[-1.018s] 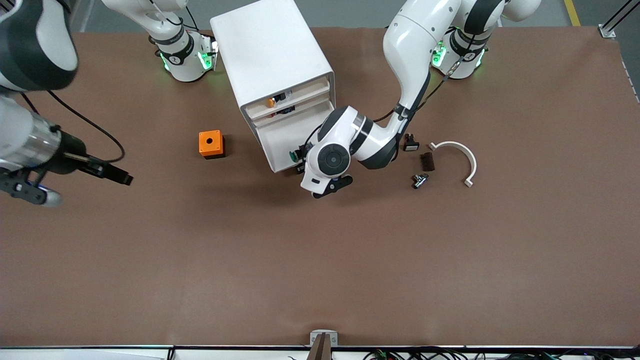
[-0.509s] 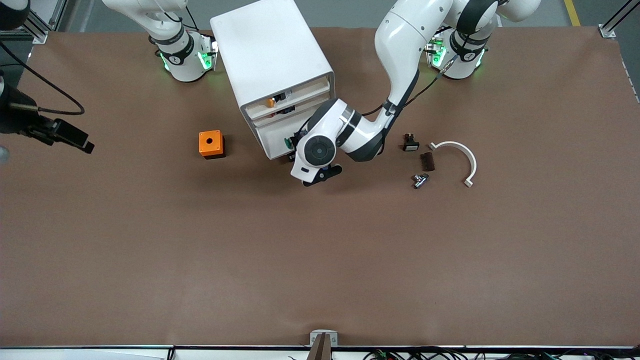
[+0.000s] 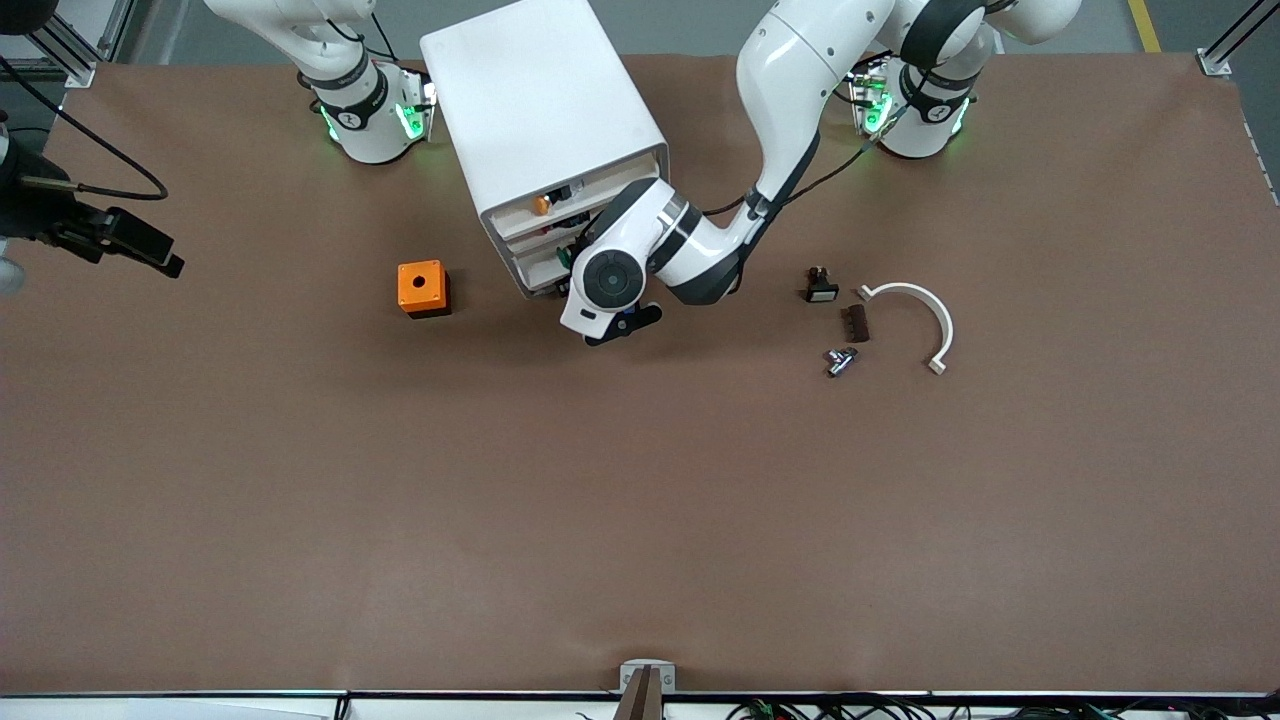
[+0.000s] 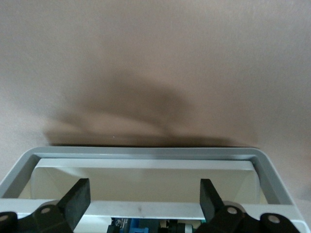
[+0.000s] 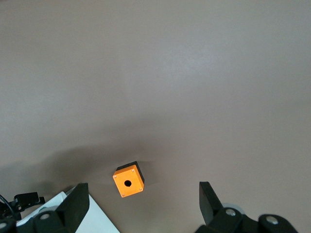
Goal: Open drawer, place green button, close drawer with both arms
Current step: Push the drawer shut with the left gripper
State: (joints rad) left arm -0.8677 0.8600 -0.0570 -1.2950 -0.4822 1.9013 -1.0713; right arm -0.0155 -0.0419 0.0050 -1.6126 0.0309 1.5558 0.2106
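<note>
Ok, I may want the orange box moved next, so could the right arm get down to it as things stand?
Probably yes. The right gripper is up in the air with jaws open, the orange box in plain sight below, only bare table around it. The left gripper is at the drawer.

Button [image 3: 563,256] in drawer [image 3: 545,262], cabinet's [image 3: 545,120] front.

**Lower drawer a little way out of its white cabinet, green button inside**
The drawer [image 4: 146,153] is white with a grey rim and stands out only slightly. The button [image 3: 564,258] lies in it, its green cap showing at the edge toward the right arm. The left gripper [image 4: 143,194] is at the drawer's front, fingers spread wide. The right gripper [image 5: 141,204] hangs high over the table's right-arm end, fingers also apart.
</note>
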